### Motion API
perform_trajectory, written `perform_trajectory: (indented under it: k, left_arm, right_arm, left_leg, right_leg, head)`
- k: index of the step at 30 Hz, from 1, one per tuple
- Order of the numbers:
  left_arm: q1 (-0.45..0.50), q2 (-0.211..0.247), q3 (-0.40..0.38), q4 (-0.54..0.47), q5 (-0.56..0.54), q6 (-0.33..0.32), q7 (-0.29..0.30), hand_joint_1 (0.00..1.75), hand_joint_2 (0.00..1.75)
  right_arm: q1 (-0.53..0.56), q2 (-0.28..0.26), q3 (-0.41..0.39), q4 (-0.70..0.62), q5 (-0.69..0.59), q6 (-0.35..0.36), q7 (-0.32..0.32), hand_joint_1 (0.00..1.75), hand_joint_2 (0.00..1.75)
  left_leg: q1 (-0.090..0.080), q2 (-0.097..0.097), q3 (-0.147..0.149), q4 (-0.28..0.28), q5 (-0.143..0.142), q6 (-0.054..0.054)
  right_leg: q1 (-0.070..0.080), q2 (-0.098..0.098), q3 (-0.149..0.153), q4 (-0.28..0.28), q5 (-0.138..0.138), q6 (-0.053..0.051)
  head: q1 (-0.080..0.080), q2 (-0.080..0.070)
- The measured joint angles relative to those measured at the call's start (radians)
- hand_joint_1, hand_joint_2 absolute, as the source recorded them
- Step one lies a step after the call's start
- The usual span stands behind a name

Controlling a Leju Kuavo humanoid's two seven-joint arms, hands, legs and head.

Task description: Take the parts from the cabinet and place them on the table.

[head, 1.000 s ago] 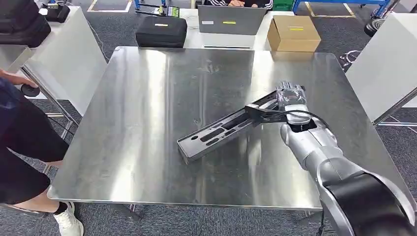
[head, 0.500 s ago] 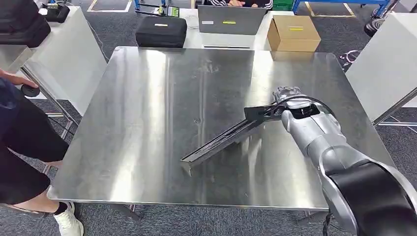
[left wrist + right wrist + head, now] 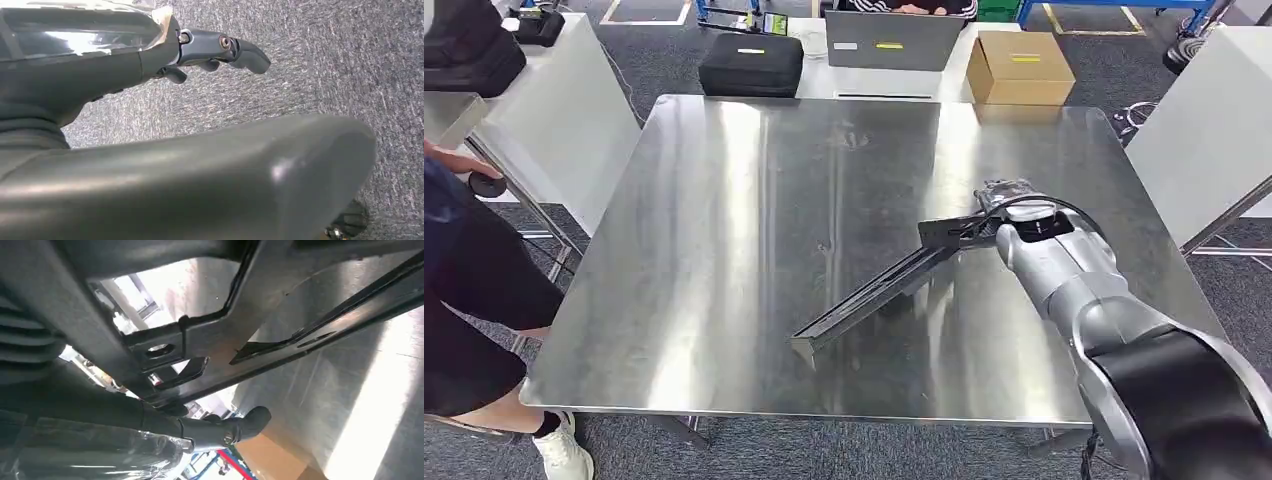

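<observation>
Head view: you have one long metal part (image 3: 886, 287) on the steel table (image 3: 724, 250), a dark slotted rail turned up on its edge. Its long axis runs diagonally, with the near end low toward the table's front edge and resting on the surface, and the far end up and to the right at your right hand (image 3: 1014, 200). That hand grips the part's far end; the silver right arm comes in from the lower right. The part extends from the hand toward the robot's left and front. One part, one table in use. Beyond the table you can count one black case (image 3: 751, 63), one cardboard box (image 3: 1021, 67) and one grey laptop (image 3: 894, 40). A person (image 3: 464, 290) stands at the table's left side.

Left wrist view: your left hand (image 3: 215, 50) hangs over grey carpet (image 3: 325, 60), its dark fingers loosely curled, holding nothing.

Right wrist view: the part fills most of the frame, with its cut-outs and flanges seen close up against the bright tabletop. The thick grey thumb (image 3: 240, 427) lies under the part's flange, with the fingers hidden behind the metal; the hand is clamped on it.
</observation>
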Motion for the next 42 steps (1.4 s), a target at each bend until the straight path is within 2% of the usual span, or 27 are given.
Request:
perform_trajectory:
  k: [7, 11, 18, 21, 34, 39, 42]
  left_arm:
    - [0.0, 0.0, 0.0, 0.0, -0.002, 0.003, 0.002, 0.0, 0.0]
    - [0.0, 0.0, 0.0, 0.0, -0.002, 0.002, 0.002, 0.0, 0.0]
    - [0.0, -0.002, 0.0, 0.0, -0.007, -0.002, 0.002, 0.0, 0.0]
    - [0.0, -0.002, 0.0, 0.0, -0.011, -0.003, 0.002, 0.0, 0.0]
    - [0.0, -0.002, 0.0, 0.0, -0.011, -0.005, 0.002, 0.0, 0.0]
    - [0.0, -0.003, 0.0, 0.0, -0.012, -0.004, 0.002, 0.0, 0.0]
    - [0.0, -0.003, 0.0, 0.0, -0.012, -0.001, 0.002, 0.0, 0.0]
  right_arm:
    - [0.002, 0.02, 0.0, 0.001, -0.01, -0.01, -0.026, 0.0, 0.0]
    - [0.001, 0.032, 0.0, 0.001, -0.031, -0.043, -0.042, 0.0, 0.0]
    - [-0.014, 0.052, -0.034, -0.001, -0.085, -0.216, -0.064, 0.0, 0.0]
    - [-0.017, 0.058, -0.047, -0.005, -0.087, -0.243, -0.068, 0.0, 0.0]
    - [-0.017, 0.063, -0.055, -0.009, -0.087, -0.25, -0.071, 0.0, 0.0]
    - [-0.017, 0.063, -0.056, -0.009, -0.075, -0.269, 0.002, 0.0, 0.0]
    - [-0.017, 0.063, -0.056, -0.009, -0.067, -0.243, 0.015, 0.0, 0.0]
  left_leg:
    - [0.0, 0.0, 0.0, 0.0, 0.0, 0.0]
    - [0.0, 0.0, 0.0, 0.0, 0.0, 0.0]
    - [0.0, -0.001, 0.0, 0.0, 0.0, 0.0]
    - [0.0, -0.001, 0.0, 0.0, 0.0, 0.0]
    - [0.0, -0.001, 0.0, 0.0, 0.0, 0.0]
    - [0.0, -0.001, 0.0, 0.0, 0.0, 0.0]
    - [0.0, 0.0, 0.0, 0.0, 0.0, 0.0]
  right_leg:
    - [0.0, 0.0, 0.0, 0.0, 0.0, 0.0]
    - [0.0, 0.0, 0.0, 0.0, 0.0, 0.0]
    - [0.0, 0.0, 0.0, 0.0, 0.0, 0.0]
    - [0.0, 0.0, 0.0, 0.0, 0.0, 0.0]
    - [0.0, 0.0, 0.0, 0.0, 0.0, 0.0]
    - [0.0, 0.0, 0.0, 0.0, 0.0, 0.0]
    - [0.0, 0.0, 0.0, 0.0, 0.0, 0.0]
  head:
    - [0.0, 0.0]
    - [0.0, 0.0]
    - [0.0, 0.0]
    - [0.0, 0.0]
    - [0.0, 0.0]
    - [0.0, 0.0]
    - [0.0, 0.0]
